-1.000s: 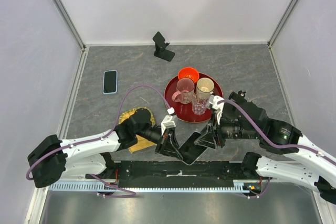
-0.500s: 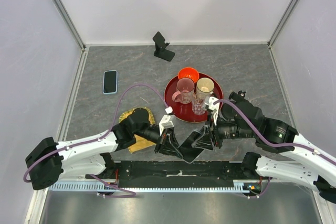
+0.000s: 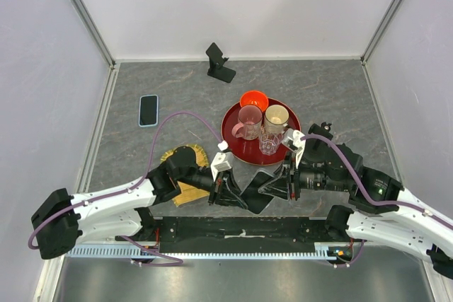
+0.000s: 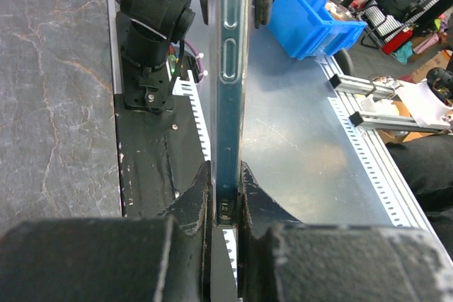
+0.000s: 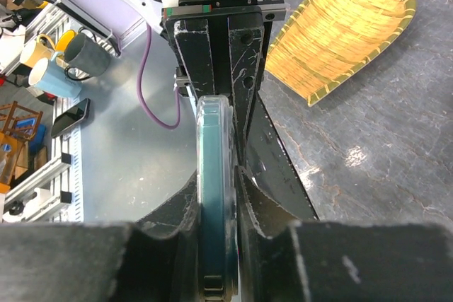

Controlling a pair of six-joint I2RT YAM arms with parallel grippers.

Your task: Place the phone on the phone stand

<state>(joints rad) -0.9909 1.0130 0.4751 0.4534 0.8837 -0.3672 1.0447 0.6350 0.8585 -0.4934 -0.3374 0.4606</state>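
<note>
The phone [image 3: 255, 194] is held up on edge over the near side of the table [image 3: 318, 90], between the two arms. The left gripper [image 3: 237, 194] pinches one end of it, fingers [image 4: 191, 203] pressed tight against both faces. The right gripper [image 3: 273, 187] is closed on the opposite end in the same way, its fingers [image 5: 251, 203] flat against the clear case. The phone stand [image 3: 220, 64] is well apart from it, at the far edge by the back wall [image 3: 233, 5]. Just beyond the grippers sits a red tray [image 3: 225, 126] carrying three cups, with an orange bowl [image 3: 253, 99] at its far rim. A yellow woven basket [image 5: 340, 33] lies beside the left arm, and a second phone [image 3: 148, 110] lies flat towards the left wall. The tabletop is grey with a marbled stone look, and plain white walls close it in on three sides. A black rail [image 3: 241, 230] runs along the near edge, with a blue bin [image 4: 311, 15] on a metal bench behind it.
</note>
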